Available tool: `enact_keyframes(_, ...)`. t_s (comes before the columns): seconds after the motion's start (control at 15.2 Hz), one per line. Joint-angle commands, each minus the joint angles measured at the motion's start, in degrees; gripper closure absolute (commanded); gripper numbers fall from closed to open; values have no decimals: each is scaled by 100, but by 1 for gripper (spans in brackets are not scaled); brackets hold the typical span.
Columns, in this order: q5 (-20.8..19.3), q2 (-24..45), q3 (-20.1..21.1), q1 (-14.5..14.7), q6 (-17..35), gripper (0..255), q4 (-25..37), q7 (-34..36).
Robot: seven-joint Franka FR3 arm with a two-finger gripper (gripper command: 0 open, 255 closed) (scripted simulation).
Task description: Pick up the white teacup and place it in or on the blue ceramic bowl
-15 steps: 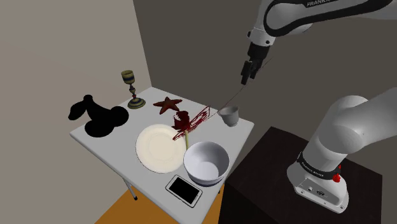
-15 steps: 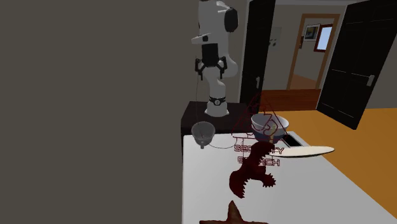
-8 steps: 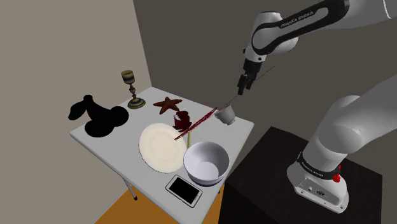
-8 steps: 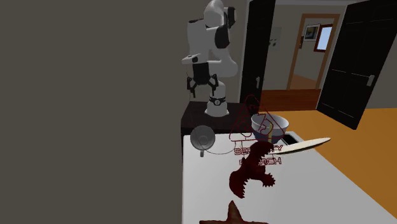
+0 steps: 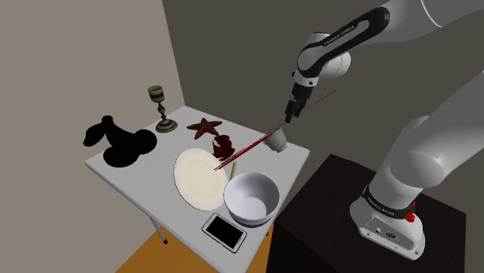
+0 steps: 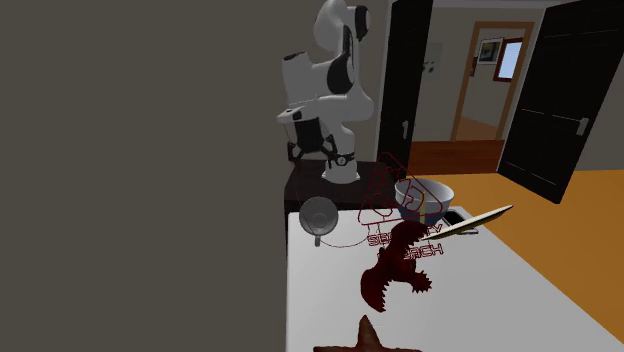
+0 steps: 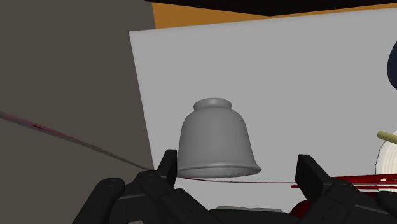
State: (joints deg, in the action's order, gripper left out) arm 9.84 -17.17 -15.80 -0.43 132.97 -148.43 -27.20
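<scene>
Logged the black gripper (image 5: 288, 116) hanging just above the teacup (image 5: 277, 139), aimed down at it. In the wrist view, saw the fingers (image 7: 167, 168) spread wide apart, clasping nothing. Found the cup between and just ahead of them, nearer one finger than the other; could not tell whether it touches.

Noted a plain grey-white cup, tipped off upright. Saw its foot pointing away from the hand in the wrist view and its round mouth facing the second exterior camera.

Placed it on the white table (image 5: 151, 180), near the corner where the wall-side edge meets the stand-side edge.

Traced a thin dark-red streak (image 5: 247, 146) from the cup toward the table's middle. Read it in the second exterior view as a see-through sheet with red lettering.

Marked the bowl (image 5: 252, 198) at about the middle of the stand-side edge, apart from the cup. Saw it white inside, with a blue outer wall in the second exterior view.

Marked a cream plate (image 5: 198, 178) just beside the bowl toward the table's middle. Saw it slanted, one rim raised, in the second exterior view.

Other items:
- dark-red bird figure (image 6: 398, 272) at mid-table, between plate and wall-side edge
- dark-red starfish (image 5: 204, 128) close to the wall-side edge
- goblet (image 5: 160, 108) upright at the wall-side corner far from the stand
- flat black shape (image 5: 116, 147) along the edge far from the stand, form unclear
- phone (image 5: 224, 229) at the stand-side corner away from the wall

Beyond the table, noted the dark stand (image 5: 326, 209) and an orange floor (image 5: 155, 260).
</scene>
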Motion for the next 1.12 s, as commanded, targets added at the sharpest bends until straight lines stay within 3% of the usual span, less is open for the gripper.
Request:
enact_keyframes(0.0, 250, 1212, -269, 18, 632, 0, 169, -479)
enact_keyframes(0.07, 426, 1466, -344, 66, 740, 0, 242, -668)
enact_keyframes(0.13, 297, -15, -159, 96, -161, 0, 54, -387)
enact_keyframes(0.2, 302, -14, -148, 85, -162, 0, 54, -391)
enact_keyframes(0.4, 353, 1053, -313, 552, -485, 0, 907, -2156)
enact_keyframes(0.59, 253, 1932, -186, 826, -754, 0, 1629, -3692)
enact_keyframes(1.06, 392, 2329, -65, 865, -341, 0, 1531, -4065)
